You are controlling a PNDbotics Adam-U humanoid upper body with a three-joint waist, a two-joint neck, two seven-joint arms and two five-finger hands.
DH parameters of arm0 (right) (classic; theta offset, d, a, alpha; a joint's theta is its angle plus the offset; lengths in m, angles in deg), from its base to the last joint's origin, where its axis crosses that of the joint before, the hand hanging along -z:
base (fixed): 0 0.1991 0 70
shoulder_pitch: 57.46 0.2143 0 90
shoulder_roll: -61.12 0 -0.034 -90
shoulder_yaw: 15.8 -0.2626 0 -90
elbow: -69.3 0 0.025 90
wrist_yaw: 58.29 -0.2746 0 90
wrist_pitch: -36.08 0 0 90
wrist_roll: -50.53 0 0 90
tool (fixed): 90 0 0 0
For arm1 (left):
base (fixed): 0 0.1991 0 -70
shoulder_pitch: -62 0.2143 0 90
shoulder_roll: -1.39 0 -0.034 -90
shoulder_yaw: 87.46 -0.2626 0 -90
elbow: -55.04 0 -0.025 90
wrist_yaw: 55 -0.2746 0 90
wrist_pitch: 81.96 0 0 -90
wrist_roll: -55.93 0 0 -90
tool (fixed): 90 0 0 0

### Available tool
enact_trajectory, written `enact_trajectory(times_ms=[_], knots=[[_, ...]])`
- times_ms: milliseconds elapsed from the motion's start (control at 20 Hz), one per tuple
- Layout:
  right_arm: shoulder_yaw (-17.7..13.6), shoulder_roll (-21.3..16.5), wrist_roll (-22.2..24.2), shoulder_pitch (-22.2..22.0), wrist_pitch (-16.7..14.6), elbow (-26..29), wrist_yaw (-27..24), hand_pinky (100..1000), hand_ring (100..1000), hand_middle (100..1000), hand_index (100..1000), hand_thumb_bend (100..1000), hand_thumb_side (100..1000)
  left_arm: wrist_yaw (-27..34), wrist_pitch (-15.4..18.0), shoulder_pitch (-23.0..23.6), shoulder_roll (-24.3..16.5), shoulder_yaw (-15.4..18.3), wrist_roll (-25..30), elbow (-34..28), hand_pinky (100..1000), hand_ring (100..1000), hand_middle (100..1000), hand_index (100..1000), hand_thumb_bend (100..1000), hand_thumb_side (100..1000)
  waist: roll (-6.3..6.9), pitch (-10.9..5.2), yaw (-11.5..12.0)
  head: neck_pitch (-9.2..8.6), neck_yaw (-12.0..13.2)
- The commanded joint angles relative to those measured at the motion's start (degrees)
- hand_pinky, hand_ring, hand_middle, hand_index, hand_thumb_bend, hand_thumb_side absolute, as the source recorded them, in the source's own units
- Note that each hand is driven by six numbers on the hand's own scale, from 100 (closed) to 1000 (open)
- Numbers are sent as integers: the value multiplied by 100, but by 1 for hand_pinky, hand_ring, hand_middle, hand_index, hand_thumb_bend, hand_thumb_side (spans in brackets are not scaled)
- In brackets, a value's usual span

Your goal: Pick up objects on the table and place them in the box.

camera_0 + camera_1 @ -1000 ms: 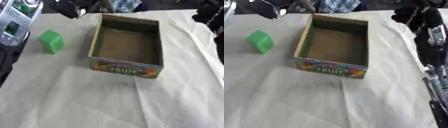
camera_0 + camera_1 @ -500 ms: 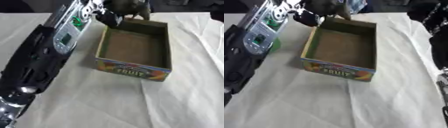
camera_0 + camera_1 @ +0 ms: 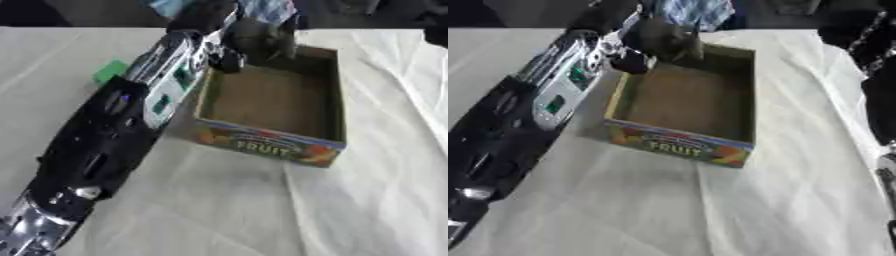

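Left arm (image 3: 122,125): enters from the lower left corner and extends diagonally up across the surface to the far left corner of the box. Its casing is black and silver with small green markings.

Left hand (image 3: 662,40): a dark, blurred mass over the far left corner of the open brown cardboard box (image 3: 337,100). The state of its fingers cannot be told; whether they hold anything cannot be told either.

Box: stands open on the white cloth-covered surface (image 3: 219,210), roughly centre, slightly askew. The near wall carries a colourful printed panel (image 3: 267,142) with the word "FRUIT". The visible part of the brown interior floor shows no object lying on it; the far left corner is covered by the hand.

Green block (image 3: 111,70): small, bright green, lying on the surface left of the box. In the left eye view only a part of it shows beside the left arm; the arm covers the rest. In the right eye view it is hidden by the arm. It is outside the box, and apart from the hand.

Right arm (image 3: 877,90): dark parts show along the right edge of the right eye view, beside the surface and clear of the box. The right hand itself shows, partly cut off, in the top right corner of the right eye view.

Cloth: creased, with folds running to the right of the box.
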Motion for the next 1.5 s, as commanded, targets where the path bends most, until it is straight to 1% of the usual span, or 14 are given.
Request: enact_trajectory(times_ms=[50,200,350,550,600,750,800,850,900,1000,1050,1200,1300,1500], knots=[[-39,-56,10,48,12,117,-24,812,742,706,969,401,1000,-302,133,-31,123,5,-190,128,100,298,1000,335,100,100,-23,-101,-11,-57,-22],[-42,-40,15,48,28,117,-20,811,742,706,970,400,1000,-582,271,47,238,26,-243,224,109,310,1000,346,100,114,-28,-96,-10,-20,-94],[-39,-17,24,44,54,117,-18,811,741,705,971,401,1000,-849,387,63,308,19,-339,219,109,311,1000,346,100,100,-33,-93,-17,31,-220],[-32,12,41,53,77,117,-25,810,741,705,971,401,1000,-1213,511,-2,297,-122,-493,199,120,324,1000,346,100,100,-29,-89,-37,46,-247],[-31,17,44,56,82,117,-28,810,741,705,972,401,1000,-1305,540,-16,287,-164,-503,210,127,349,1000,338,100,100,-26,-89,-41,43,-249],[-28,27,54,64,95,117,-33,810,741,705,972,401,1000,-1567,658,-18,284,-260,-384,253,180,392,1000,361,100,124,-13,-92,-47,34,-255],[-30,29,55,65,98,117,-35,810,741,704,971,401,1000,-1657,697,-10,290,-267,-306,263,241,437,1000,405,101,155,-11,-92,-48,33,-260],[-31,30,56,64,101,117,-35,810,741,704,971,401,1000,-1743,719,-5,293,-263,-226,273,323,485,1000,460,165,191,-7,-93,-47,39,-266],[-32,31,57,61,104,117,-36,810,741,704,972,401,1000,-1828,726,-5,289,-254,-144,272,392,542,1000,562,256,285,-4,-94,-45,44,-269],[-33,33,61,51,112,117,-33,810,740,704,972,401,1000,-2003,697,-16,267,-236,29,270,469,655,1000,690,376,417,3,-95,-43,51,-272],[-32,33,65,47,116,117,-31,810,740,704,972,401,1000,-2089,666,-26,250,-228,115,261,516,709,1000,717,450,466,6,-96,-40,53,-274],[-33,34,70,41,119,117,-27,809,740,703,972,400,1000,-2333,572,-37,209,-247,355,215,565,769,1000,767,598,574,7,-99,-34,61,-278],[-32,36,70,43,120,117,-31,809,740,703,972,400,1000,-2498,503,-32,183,-263,499,177,598,795,1000,797,639,604,5,-103,-32,64,-282],[-31,43,70,41,134,117,-35,809,740,702,972,399,1000,-2863,441,-6,176,-221,689,79,709,881,1000,852,716,697,3,-113,-27,51,-287]])
